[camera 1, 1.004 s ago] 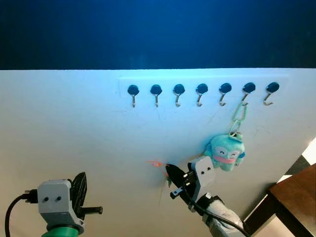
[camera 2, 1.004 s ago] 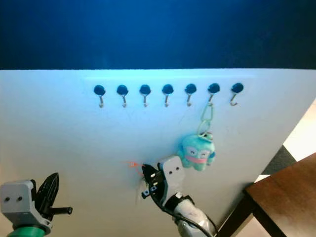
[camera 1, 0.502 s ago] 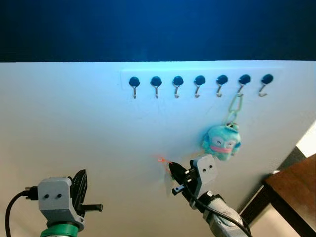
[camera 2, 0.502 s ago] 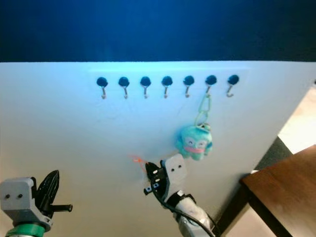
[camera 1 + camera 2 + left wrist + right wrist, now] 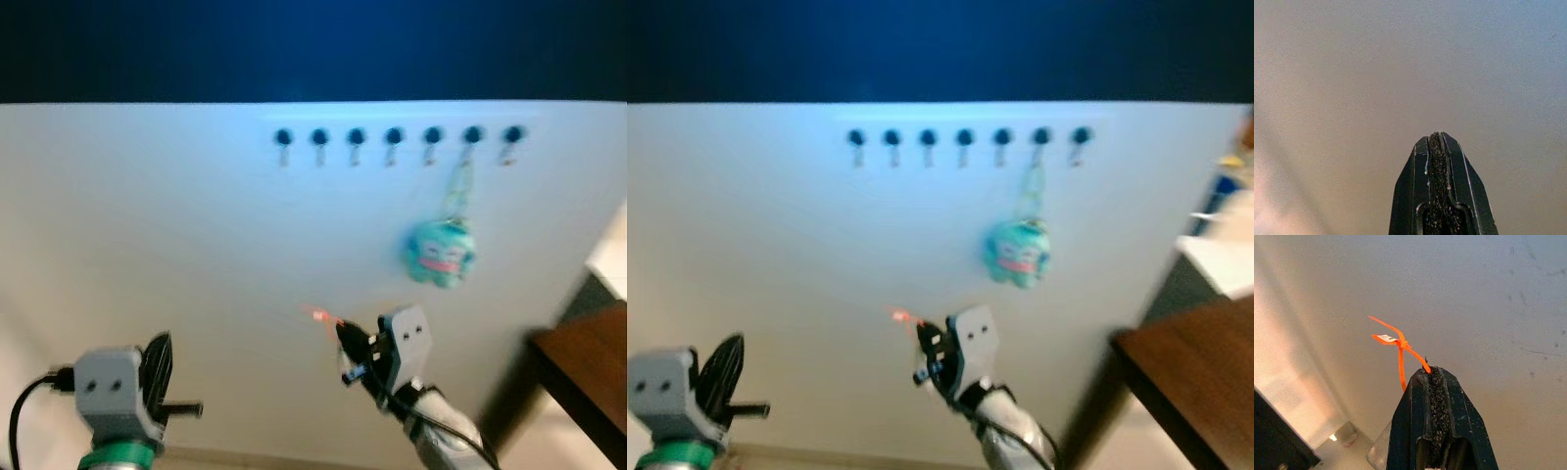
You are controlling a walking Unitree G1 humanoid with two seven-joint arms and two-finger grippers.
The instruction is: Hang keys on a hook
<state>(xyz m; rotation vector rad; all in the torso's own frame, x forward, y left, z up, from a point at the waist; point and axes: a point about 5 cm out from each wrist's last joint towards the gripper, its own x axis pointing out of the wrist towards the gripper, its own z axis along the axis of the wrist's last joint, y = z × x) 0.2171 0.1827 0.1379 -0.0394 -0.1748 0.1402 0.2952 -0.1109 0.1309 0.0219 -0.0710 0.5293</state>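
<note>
Seven hooks [image 5: 393, 138] on white wall [image 5: 176, 245], teal plush keychain [image 5: 440, 250] hanging, right gripper [image 5: 1433, 377] fingers pinching orange tie [image 5: 1399, 346], left gripper [image 5: 1436, 142] fingers closed, empty.

hooks [image 5: 393, 137]: 7 | plush keychain [image 5: 438, 252]: 1 | tools: 2 | orange tie [image 5: 1397, 345]: 1 | table [image 5: 583, 367]: 1

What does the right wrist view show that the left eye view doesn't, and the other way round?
The right wrist view brings out the knot in the orange tie, its small white tag, and the right hand shut with the tie's end pinched at its tip. The left eye view takes in the row of hooks, the teal plush keychain hanging from the second hook from the right, the left hand low on the left, and a dark wooden table. Both share the white wall, the right hand and the orange tie.
</note>
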